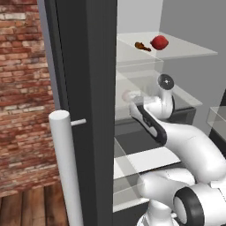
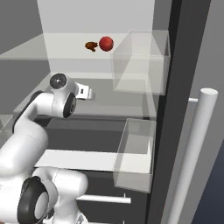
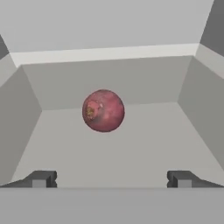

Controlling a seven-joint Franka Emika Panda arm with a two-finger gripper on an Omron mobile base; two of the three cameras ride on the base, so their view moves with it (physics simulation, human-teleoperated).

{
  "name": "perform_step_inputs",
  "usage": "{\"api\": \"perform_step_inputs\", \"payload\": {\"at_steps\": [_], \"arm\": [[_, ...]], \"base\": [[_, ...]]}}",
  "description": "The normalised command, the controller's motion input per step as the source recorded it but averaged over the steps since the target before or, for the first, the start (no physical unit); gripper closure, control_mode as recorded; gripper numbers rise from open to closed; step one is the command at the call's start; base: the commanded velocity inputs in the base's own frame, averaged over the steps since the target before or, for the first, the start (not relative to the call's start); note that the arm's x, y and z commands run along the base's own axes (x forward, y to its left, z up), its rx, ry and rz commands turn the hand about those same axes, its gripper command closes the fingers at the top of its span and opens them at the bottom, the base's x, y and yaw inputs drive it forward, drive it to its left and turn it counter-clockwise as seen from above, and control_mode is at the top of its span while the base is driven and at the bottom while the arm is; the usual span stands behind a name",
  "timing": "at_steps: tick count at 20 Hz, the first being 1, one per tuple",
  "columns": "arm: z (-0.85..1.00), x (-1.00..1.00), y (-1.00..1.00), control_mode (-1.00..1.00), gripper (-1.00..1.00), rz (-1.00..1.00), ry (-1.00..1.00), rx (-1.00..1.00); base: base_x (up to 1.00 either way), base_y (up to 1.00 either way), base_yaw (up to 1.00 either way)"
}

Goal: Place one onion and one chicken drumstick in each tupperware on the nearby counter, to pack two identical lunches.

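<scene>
open gripper (image 3: 111,179), onion (image 3: 103,110) centred beyond

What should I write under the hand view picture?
Open hand facing a pinkish-maroon onion on a grey fridge shelf.

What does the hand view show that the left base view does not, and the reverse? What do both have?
Hand view: a dull pinkish onion lying ahead of the open gripper, untouched.
Left base view: a bright red onion and a chicken drumstick side by side on the upper glass shelf, plus the brick wall and the white door handle.
Both: the fridge's grey inner walls.
</scene>
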Motion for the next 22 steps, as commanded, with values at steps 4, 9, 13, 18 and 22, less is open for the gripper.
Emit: {"api": "perform_step_inputs", "payload": {"at_steps": [4,9,13,18,22], "arm": [[-0.29,0.46,0.0,-1.0,-1.0,0.0,0.02,0.0],[-0.46,0.31,0.0,-1.0,-1.0,0.0,-0.04,0.0],[-0.34,0.39,0.06,-1.0,-1.0,0.0,-0.1,0.0],[-0.03,0.59,0.11,-1.0,-1.0,0.0,-0.01,0.0],[0.0,0.59,0.11,-1.0,-1.0,0.0,0.0,0.0]], "base": [[0.0,0.0,0.0],[0.0,0.0,0.0],[0.0,0.0,0.0],[0.0,0.0,0.0],[0.0,0.0,0.0]]}}
